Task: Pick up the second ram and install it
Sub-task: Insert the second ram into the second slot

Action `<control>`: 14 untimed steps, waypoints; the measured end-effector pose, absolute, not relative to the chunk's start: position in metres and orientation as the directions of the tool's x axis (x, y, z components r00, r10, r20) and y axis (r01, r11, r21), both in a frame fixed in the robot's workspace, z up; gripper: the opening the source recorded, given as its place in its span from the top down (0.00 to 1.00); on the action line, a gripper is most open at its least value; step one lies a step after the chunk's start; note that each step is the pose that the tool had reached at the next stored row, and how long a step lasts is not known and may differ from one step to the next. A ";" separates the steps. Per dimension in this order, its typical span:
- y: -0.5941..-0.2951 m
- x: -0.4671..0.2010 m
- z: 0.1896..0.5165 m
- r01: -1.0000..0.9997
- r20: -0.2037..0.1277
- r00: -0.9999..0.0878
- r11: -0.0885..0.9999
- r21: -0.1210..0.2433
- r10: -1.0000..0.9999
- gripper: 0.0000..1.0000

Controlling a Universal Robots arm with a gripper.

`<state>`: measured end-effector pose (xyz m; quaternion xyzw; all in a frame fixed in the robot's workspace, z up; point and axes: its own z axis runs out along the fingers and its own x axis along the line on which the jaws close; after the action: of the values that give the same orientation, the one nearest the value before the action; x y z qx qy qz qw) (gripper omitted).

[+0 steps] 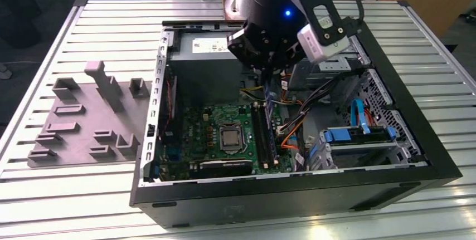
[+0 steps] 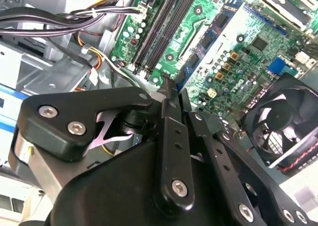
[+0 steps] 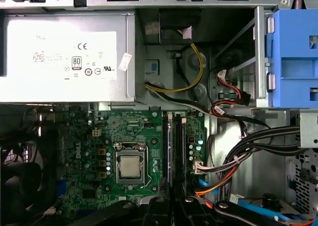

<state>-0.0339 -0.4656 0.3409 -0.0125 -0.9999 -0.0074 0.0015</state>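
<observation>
1. The second ram (image 3: 171,146), a long, narrow, dark blue-green memory stick, appears edge-on in the first wrist view as a thin strip. It lies in line with the long black plastic memory slots (image 3: 183,146), just beside the silver square processor chip (image 3: 130,166) on the large green motherboard (image 3: 84,151).
2. One end of the stick runs up to the black metal gripper (image 3: 173,206). I cannot tell whether the stick is seated in a slot or held just above it.
3. In the exterior view the gripper (image 1: 271,81) hangs inside the open black computer case (image 1: 416,156), directly over the slots (image 1: 266,131).
4. In the second wrist view the gripper (image 2: 169,87) tapers to a tip just above the slots (image 2: 159,27), with a round black fan (image 2: 285,124) off to one side. The pincer is clamped on the stick.
5. A grey moulded parts tray (image 1: 89,117) lies on the slatted metal table (image 1: 74,195), at the exterior view's left of the case.
</observation>
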 end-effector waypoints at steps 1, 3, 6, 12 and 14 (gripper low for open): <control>-0.466 -0.034 0.339 0.025 0.003 -1.000 1.000 0.015 0.025 0.86; -0.466 -0.034 0.339 0.025 0.003 -1.000 1.000 0.015 0.025 0.86; -0.466 -0.034 0.339 0.025 0.003 -1.000 1.000 0.014 0.025 0.86; -0.466 -0.034 0.339 0.025 0.003 -1.000 1.000 0.013 0.025 0.86; -0.466 -0.034 0.339 0.025 0.003 -1.000 1.000 0.013 0.025 0.86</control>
<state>-0.0339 -0.4655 0.3388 -0.0125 -0.9999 -0.0064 0.0015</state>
